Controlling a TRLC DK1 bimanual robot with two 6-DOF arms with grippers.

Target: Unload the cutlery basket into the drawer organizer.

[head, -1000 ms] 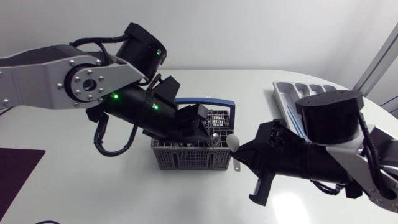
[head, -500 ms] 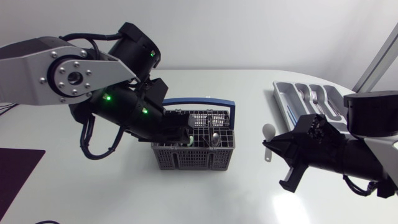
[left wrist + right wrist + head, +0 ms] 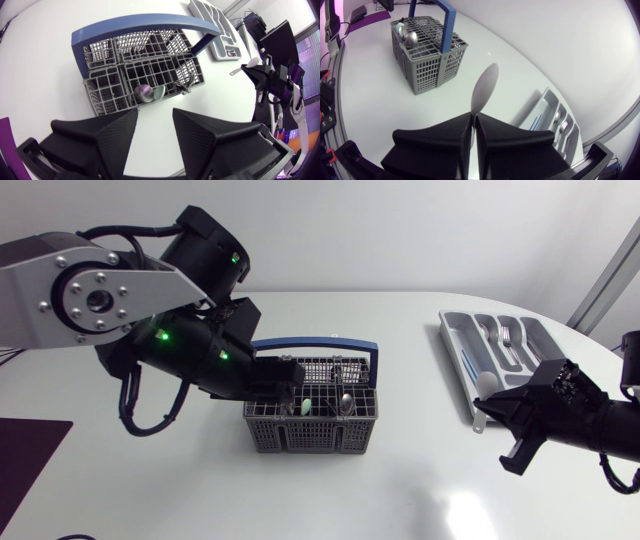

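Head view: The white table (image 3: 400, 330) carries a grey plastic lattice cutlery basket with a blue hoop handle (image 3: 310, 438) near its middle. A grey moulded drawer organizer (image 3: 447, 328) lies well apart from it on the right-arm side, with forks showing in its compartments. The left gripper (image 3: 297, 385) hangs over the basket's end nearest its own arm. The right gripper (image 3: 492, 408) grasps a pale spoon with a rounded bowl (image 3: 486, 383), which is clear of the basket and just beside the organizer's long edge that faces it.

Left wrist view: The left gripper (image 3: 152, 135) is released, its two wedge fingers spread with nothing between them. The basket (image 3: 150, 60) is ahead of and under the fingers. Its nearest cells hold a shiny metal spoon bowl (image 3: 144, 93) touching a pale green spoon bowl (image 3: 159, 91), with a darker metal utensil (image 3: 186, 83) in a neighbouring cell. Beyond the basket are the organizer (image 3: 212, 35) and the right arm holding up the pale spoon (image 3: 251, 62).

Right wrist view: The right gripper (image 3: 473, 125) is clenched on the pale spoon's handle, and the spoon's bowl (image 3: 485, 90) stands upright just ahead of the fingertips. The basket (image 3: 427, 70) is well ahead to one side, with spoon bowls showing along its left side. The organizer (image 3: 540, 102) lies close beside the gripper on the other side.
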